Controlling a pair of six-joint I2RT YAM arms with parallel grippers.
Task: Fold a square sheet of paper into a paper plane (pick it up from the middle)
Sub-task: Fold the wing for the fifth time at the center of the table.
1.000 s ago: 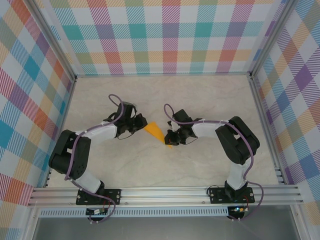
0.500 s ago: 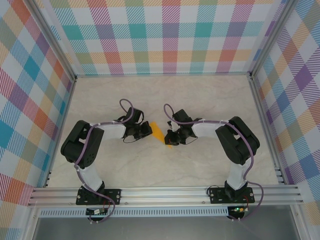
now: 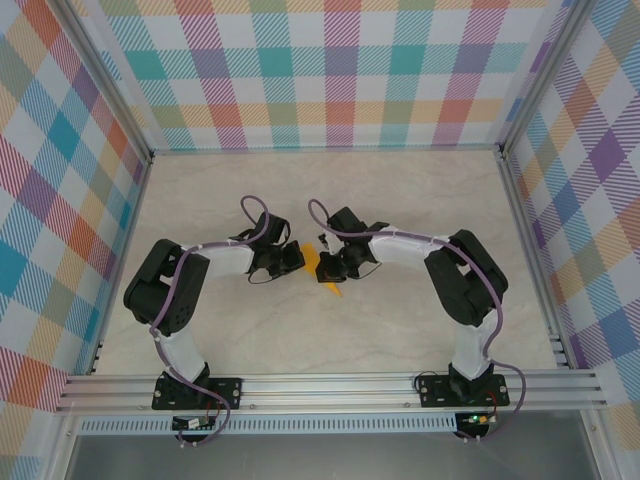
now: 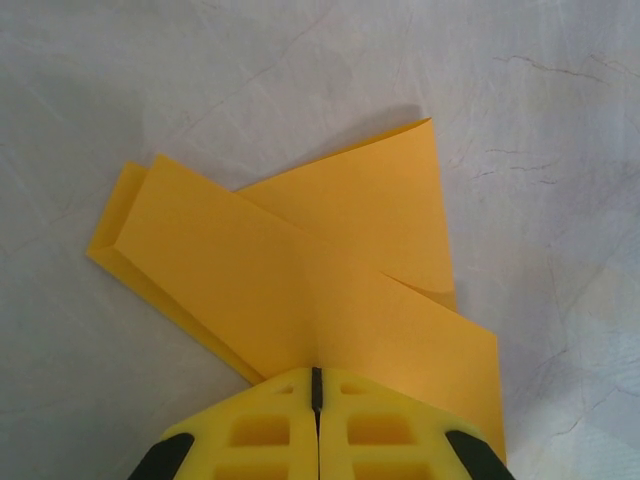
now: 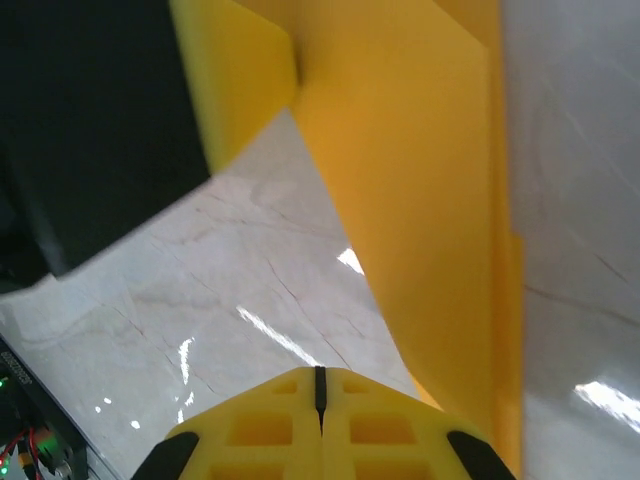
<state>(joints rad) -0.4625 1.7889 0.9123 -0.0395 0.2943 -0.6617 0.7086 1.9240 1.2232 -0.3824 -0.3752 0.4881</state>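
You've got partly folded paper lying flat mid-tabletop. Left gripper: fingers pressed together, tips on paper's edge. Right gripper: fingers also pressed together, tips at paper's opposite side.

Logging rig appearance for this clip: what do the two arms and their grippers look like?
Both the left arm and right arm have white links, bulky black joints and a looping purple cable, on black base plates. The left gripper and right gripper have yellow fingers with rectangular cut-outs, black behind.
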